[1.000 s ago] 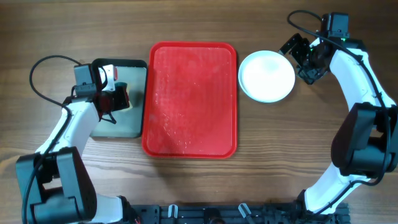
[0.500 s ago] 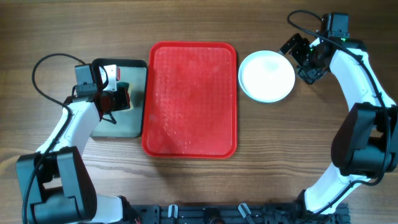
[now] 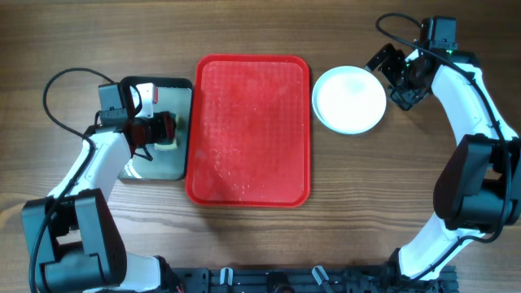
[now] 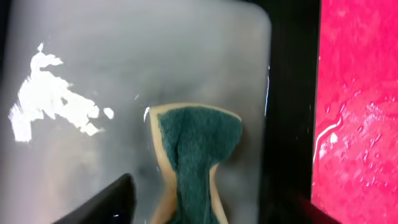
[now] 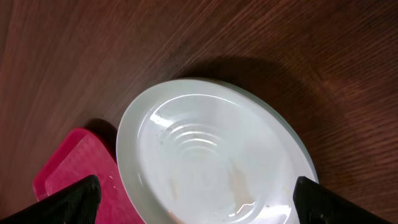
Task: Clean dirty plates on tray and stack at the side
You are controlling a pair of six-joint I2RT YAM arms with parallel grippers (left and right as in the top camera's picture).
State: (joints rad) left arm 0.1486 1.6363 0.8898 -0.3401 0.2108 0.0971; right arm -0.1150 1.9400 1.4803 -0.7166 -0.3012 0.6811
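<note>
The wooden desk (image 3: 260, 244) carries the red tray (image 3: 248, 130) at its centre, wet. Just right of it sits a single white plate, glossy. The right jaws gape above it. The left jaws stand parted astride the green sponge (image 4: 196, 155) on the grey tray (image 3: 167, 163).

From overhead I see only one white plate (image 3: 350, 99). The left gripper (image 3: 161, 129) covers part of the sponge (image 4: 196, 155), and the left wrist view cuts off the sponge's near end. There the tray (image 4: 357, 112) is cropped on the right. The right wrist view clips the plate's lower rim, and its faint marks are too dim to name.
</note>
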